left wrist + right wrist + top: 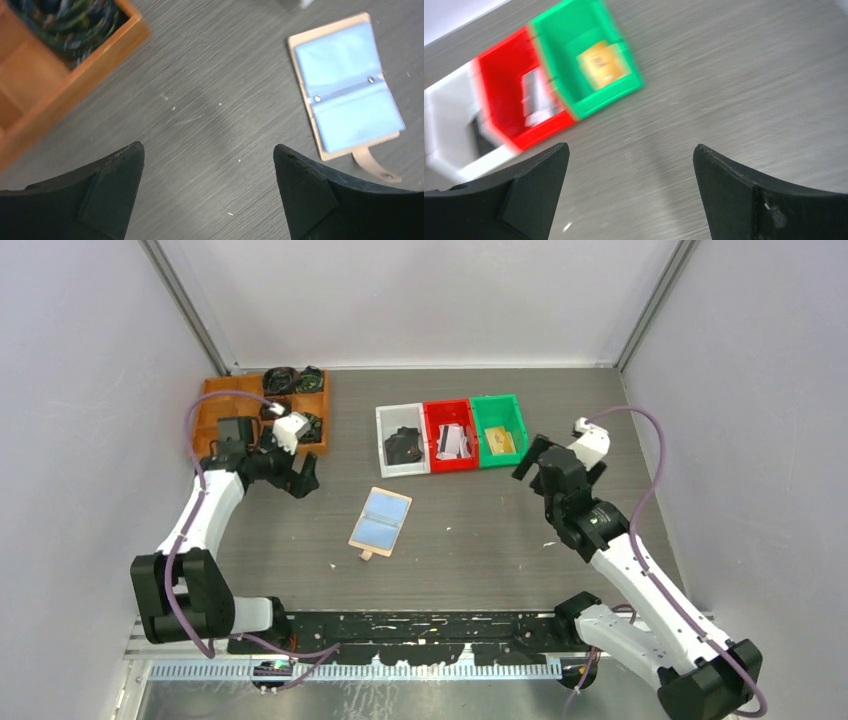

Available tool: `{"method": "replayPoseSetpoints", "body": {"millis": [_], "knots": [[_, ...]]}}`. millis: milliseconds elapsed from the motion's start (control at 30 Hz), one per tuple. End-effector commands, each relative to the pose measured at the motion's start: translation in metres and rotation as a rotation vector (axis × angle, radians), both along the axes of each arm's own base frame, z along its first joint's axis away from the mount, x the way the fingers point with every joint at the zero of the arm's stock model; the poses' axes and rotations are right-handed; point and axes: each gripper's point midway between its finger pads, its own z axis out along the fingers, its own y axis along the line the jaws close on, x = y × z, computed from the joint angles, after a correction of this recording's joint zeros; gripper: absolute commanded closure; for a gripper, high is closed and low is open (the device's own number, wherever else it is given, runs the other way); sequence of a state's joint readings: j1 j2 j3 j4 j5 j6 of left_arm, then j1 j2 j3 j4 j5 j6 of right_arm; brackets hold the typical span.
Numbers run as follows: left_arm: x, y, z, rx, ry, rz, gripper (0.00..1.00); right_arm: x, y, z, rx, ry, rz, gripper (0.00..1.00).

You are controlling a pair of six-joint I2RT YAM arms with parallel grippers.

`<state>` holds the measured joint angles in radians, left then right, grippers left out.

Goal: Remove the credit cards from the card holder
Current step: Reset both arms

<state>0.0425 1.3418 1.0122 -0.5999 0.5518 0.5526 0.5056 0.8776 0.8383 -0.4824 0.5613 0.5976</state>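
Left wrist view: my left gripper (207, 150) is released. Both fingers (100, 195) are spread wide above the grey table (210, 90) and grasp nothing.

Right wrist view: my right gripper (630, 147) is also released, with the jaws wide and nothing grasped.

Next outward is the card holder (347, 90).
- It lies open and flat on the table, with the pale blue pockets facing up.
- Its tab strap (372, 167) projects from the near edge.
- In the top external view it sits near the middle of the table, between my two arms and well apart from both grippers.

Farther out, three bins stand side by side in a row.
- The white bin (385, 440) contains a black lump (404, 445).
- The red bin (432, 410) contains the credit cards (452, 442), white and dark grey, overlapping one another.
- The green bin (515, 420) contains a flat gold-coloured piece (500, 442).

My right gripper is positioned just to the right of the green bin.

At the far left is a wooden tray (215, 390) holding dark bundled items. My left gripper is near its front edge.
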Motion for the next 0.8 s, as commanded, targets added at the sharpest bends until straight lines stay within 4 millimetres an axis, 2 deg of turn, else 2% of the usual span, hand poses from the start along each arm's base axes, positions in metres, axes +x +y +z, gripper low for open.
{"method": "replayPoseSetpoints", "body": {"millis": [0,167,300,400,500,633,700,767], "knots": [[0.02,0.012,0.008,-0.17,-0.106,0.24,0.0,0.009,-0.077,-0.002,-0.095,-0.134,-0.325,0.0],[0.028,0.027,-0.017,-0.196,-0.151,0.368,0.0,0.011,-0.127,-0.022,-0.214,-0.229,-0.545,0.01],[0.043,0.039,-0.03,-0.186,-0.22,0.44,0.0,0.018,-0.16,-0.046,-0.218,-0.201,-0.677,0.01],[0.052,0.045,-0.039,-0.201,-0.244,0.495,0.0,0.025,-0.171,-0.061,-0.239,-0.2,-0.709,0.01],[0.058,0.05,-0.045,-0.235,-0.34,0.536,0.0,0.032,-0.176,-0.076,-0.242,-0.196,-0.71,0.0],[0.063,0.053,-0.045,-0.305,-0.408,0.597,0.0,0.045,-0.176,-0.089,-0.27,-0.203,-0.66,0.01],[0.065,0.055,-0.055,-0.312,-0.422,0.614,0.0,0.052,-0.174,-0.101,-0.273,-0.195,-0.617,0.01],[0.064,0.054,-0.052,-0.303,-0.452,0.611,0.0,0.051,-0.174,-0.115,-0.27,-0.197,-0.613,0.01]]}}
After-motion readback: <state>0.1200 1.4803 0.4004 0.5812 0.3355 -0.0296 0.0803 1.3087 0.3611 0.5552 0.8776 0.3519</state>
